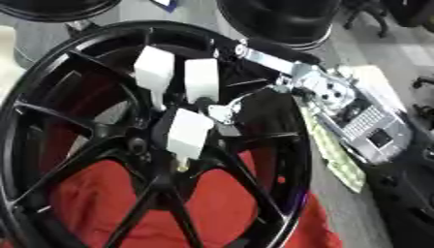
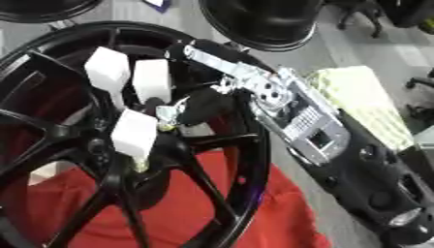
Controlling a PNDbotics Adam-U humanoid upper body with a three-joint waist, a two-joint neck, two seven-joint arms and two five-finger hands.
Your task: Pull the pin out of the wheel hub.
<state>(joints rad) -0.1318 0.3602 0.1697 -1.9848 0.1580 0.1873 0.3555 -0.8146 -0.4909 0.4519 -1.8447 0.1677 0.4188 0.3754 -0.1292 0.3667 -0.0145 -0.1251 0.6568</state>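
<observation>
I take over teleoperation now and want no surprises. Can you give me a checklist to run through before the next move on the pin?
1. Right hand at the hub of the wheel: ok, it reaches in from the right over the rim.
2. White pins in view: ok, three white blocks stand near the hub.
3. Fingers closed on a pin: cannot tell, the white blocks hide the contact.
4. Left hand clear of the wheel: ok, it shows in no view.
5. Wheel supported: ok, it lies on the red cloth.

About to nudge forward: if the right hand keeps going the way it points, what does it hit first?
Probably the white-tagged pin at the wheel hub; the right hand already sits beside it, fingertips near its tag. Depth is unclear.
</observation>
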